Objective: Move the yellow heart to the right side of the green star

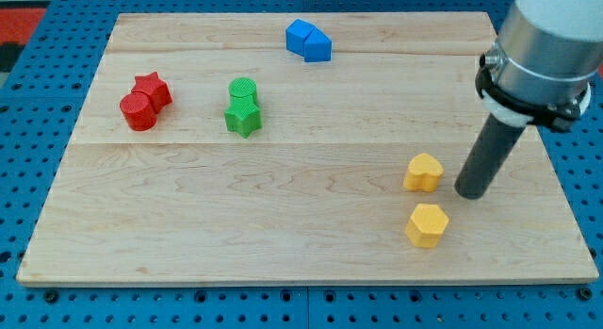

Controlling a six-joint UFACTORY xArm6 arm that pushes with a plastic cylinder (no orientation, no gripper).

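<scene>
Rod and arm come down from the view's top right corner, and my tip (470, 193) rests on the wooden board (283, 225) just beside the yellow heart (423, 172), on the heart's right as the view shows it. A narrow strip of bare wood shows between them, so tip and heart are close but apart. No pincer is fitted to this arm, so nothing opens, closes or grips; the rod simply stands with its lower end on the wood.

Taking the yellow heart as the landmark: a yellow hexagon block (427, 224) lies just below it toward the view's bottom, near but not touching. The green star (244, 117) sits well apart from the heart, toward the view's left and a little higher. A green cylinder (243, 89) touches the star's upper side. Farther left again from the heart, a red star (152, 89) and a red cylinder (138, 111) sit pressed together, the cylinder at the star's lower left. Up and to the left of the heart, near the board's top edge, two blue blocks (309, 41) lie side by side and touching; their exact shapes are hard to make out. A blue pegboard (28, 178) surrounds the wood on all sides.
</scene>
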